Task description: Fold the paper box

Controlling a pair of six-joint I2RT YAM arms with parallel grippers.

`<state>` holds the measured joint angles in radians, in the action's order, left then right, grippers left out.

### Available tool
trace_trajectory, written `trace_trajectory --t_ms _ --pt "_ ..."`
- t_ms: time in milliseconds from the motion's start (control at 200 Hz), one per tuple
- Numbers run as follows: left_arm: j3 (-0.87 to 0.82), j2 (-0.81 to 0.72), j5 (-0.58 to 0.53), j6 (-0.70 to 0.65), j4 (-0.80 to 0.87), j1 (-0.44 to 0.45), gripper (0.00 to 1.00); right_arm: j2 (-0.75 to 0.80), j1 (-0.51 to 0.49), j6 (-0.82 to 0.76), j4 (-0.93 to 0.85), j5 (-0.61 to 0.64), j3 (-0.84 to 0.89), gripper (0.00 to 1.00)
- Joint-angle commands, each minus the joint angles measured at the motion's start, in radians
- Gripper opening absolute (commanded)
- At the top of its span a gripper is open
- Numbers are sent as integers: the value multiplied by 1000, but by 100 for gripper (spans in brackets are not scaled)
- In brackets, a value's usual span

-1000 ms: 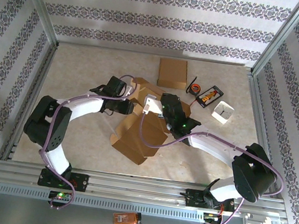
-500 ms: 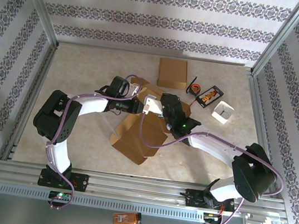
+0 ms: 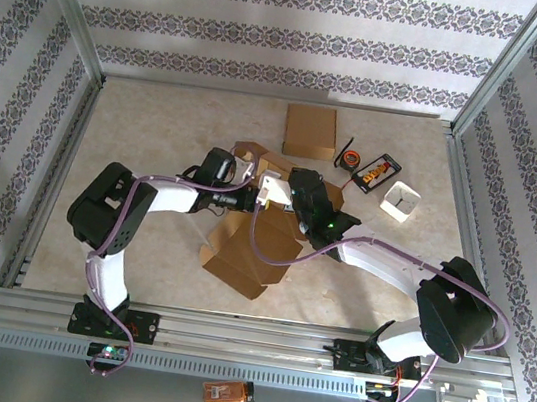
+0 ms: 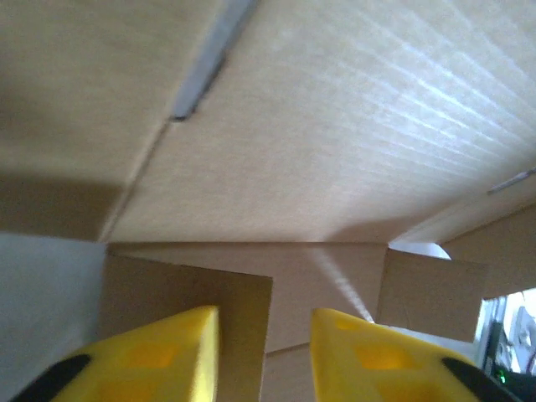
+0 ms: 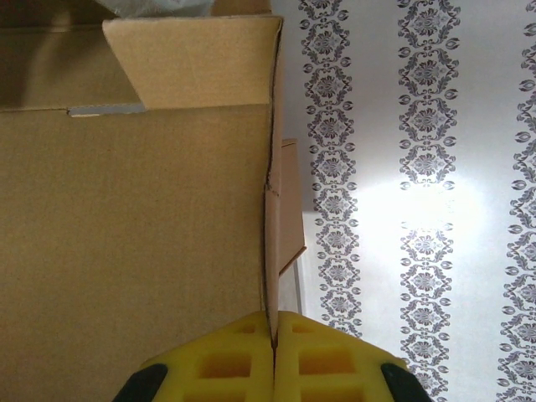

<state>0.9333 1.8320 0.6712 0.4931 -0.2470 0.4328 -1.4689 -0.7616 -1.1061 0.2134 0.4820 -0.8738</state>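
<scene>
The paper box is brown cardboard, part-folded, lying mid-table with loose flaps at its far end. My left gripper reaches into that far end from the left. In the left wrist view its yellow fingers stand apart, open, inside the box. One inner flap lies just behind the left finger, its edge in the gap. My right gripper sits at the box's far right side. In the right wrist view it is shut on the thin edge of a box wall.
A closed cardboard box lies at the back. To its right are an orange-and-black item, a black tray and a small white box. Metal frame rails and patterned walls bound the table.
My left arm has swung right and pushed its gripper further into the box's far end. The box has shifted slightly. The right gripper has kept its grip in place.
</scene>
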Motion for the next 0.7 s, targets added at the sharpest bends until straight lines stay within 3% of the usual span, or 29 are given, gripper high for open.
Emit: trace_trajectory --t_ms 0,110,180,335,475,575,695 --pt "26 -164 -204 -145 155 7 37 30 4 18 14 7 11 5" --pt "67 -299 -455 -286 333 -15 38 48 7 22 14 4 23 6" --pt "83 -344 -510 -346 385 -70 42 52 6 26 15 4 28 5" --pt "190 -298 -393 -478 518 -204 51 50 6 34 15 -2 25 5" --pt "282 -205 -143 -603 590 -248 58 55 5 34 9 -4 23 5" --pt "321 -137 -46 -606 577 -254 61 58 3 34 6 -5 21 6" --pt "363 -55 -25 -532 507 -253 61 60 1 29 4 -6 22 6"
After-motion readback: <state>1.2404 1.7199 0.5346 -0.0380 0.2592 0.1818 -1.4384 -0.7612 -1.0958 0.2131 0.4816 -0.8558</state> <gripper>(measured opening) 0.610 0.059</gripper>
